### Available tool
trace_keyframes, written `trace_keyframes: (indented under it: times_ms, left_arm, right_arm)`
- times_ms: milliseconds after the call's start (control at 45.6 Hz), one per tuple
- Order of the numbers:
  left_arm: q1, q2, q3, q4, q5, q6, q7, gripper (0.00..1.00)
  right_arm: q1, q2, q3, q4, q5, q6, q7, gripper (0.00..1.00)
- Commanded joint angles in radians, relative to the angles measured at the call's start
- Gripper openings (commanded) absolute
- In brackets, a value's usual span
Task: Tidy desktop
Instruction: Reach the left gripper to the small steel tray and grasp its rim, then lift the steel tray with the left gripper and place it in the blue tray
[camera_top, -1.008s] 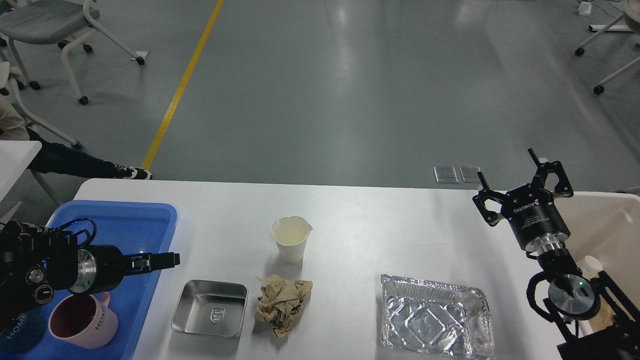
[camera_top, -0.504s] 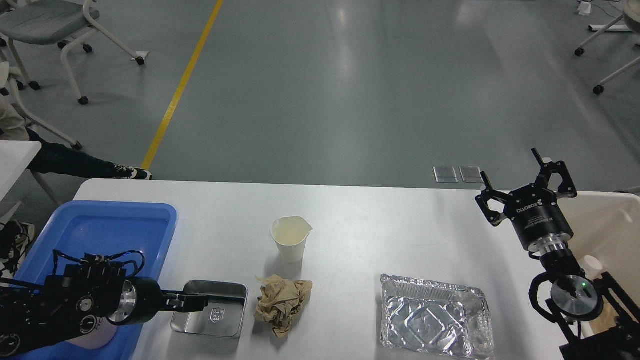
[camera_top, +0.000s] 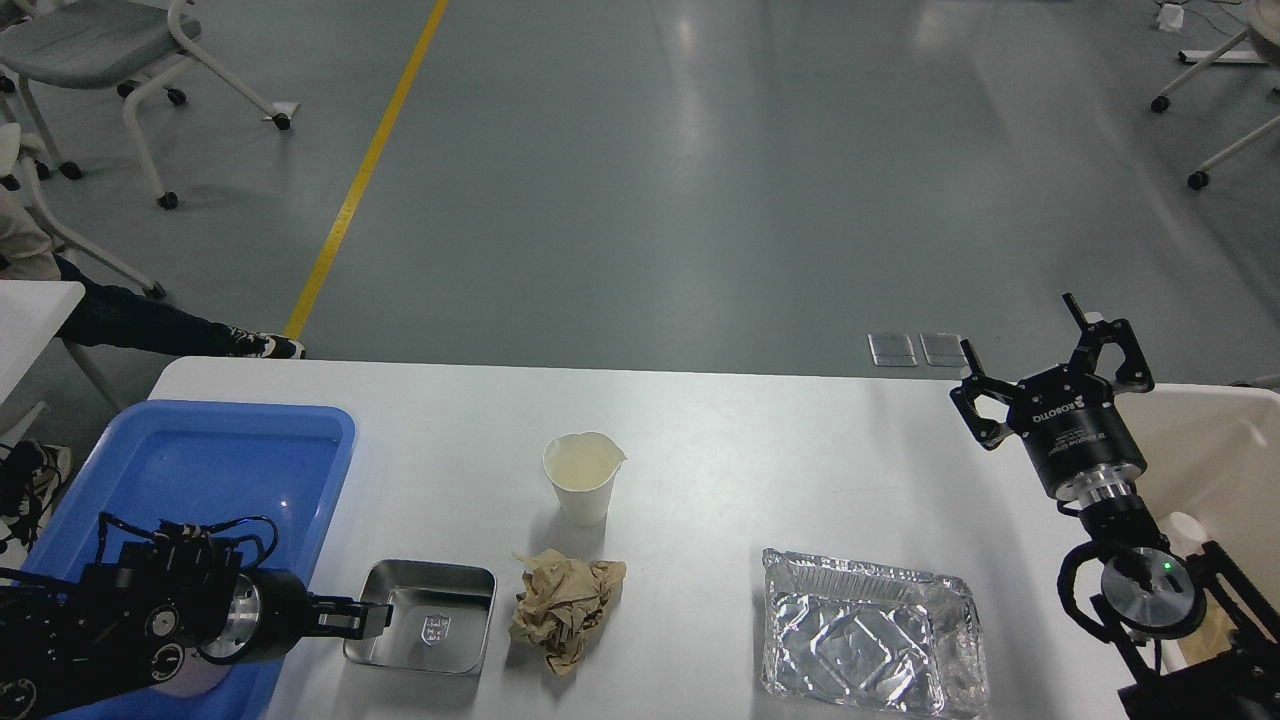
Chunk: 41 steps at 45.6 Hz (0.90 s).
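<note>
The white desktop (camera_top: 750, 450) holds a paper cup (camera_top: 582, 480), a crumpled brown paper (camera_top: 565, 608), a small square steel tray (camera_top: 425, 615) and an empty foil container (camera_top: 870, 635). My left gripper (camera_top: 375, 618) lies low at the steel tray's left rim, pointing mostly down. It is seen edge-on, so its opening is unclear. My right gripper (camera_top: 1018, 325) is open and empty. It is raised over the table's far right edge, with its fingers pointing level and away.
A blue plastic tray (camera_top: 200, 460) sits at the table's left end, partly covered by my left arm. A cream bin (camera_top: 1230, 440) stands at the right end beside my right arm. Chairs stand on the floor beyond.
My left gripper has dropped from over the blue tray to the steel tray's left rim, then drawn back a little to the left. The right arm has barely moved.
</note>
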Motion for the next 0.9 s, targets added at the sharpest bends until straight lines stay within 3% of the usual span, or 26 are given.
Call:
trace_keyframes:
  times_ms: [0, 241, 329, 548, 679, 876]
  left_arm:
    - [0.005, -0.009, 0.002, 0.000, 0.025, 0.001, -0.007, 0.11]
    - [0.014, -0.009, 0.004, 0.003, 0.030, 0.002, -0.008, 0.08]
    - [0.016, -0.009, 0.002, 0.002, 0.039, 0.002, -0.010, 0.02]
    - [0.004, 0.013, -0.012, -0.012, 0.037, 0.002, -0.041, 0.01]
    - [-0.052, 0.072, -0.026, -0.047, 0.025, 0.000, -0.042, 0.01]
    - [-0.124, 0.218, -0.058, -0.193, 0.020, -0.003, -0.044, 0.01]
  right_arm:
    - [-0.002, 0.000, 0.000, 0.000, 0.000, -0.002, 0.000, 1.00]
    - [0.000, 0.000, 0.000, -0.002, -0.003, -0.002, 0.000, 1.00]
    - [0.000, 0.000, 0.000, -0.002, -0.003, -0.002, 0.000, 1.00]
    - [0.009, 0.003, 0.000, -0.006, -0.005, -0.002, 0.000, 1.00]
    - [0.009, 0.003, -0.003, -0.002, -0.005, -0.002, 0.000, 1.00]
    - [0.003, 0.003, -0.005, -0.002, -0.005, -0.002, 0.000, 1.00]
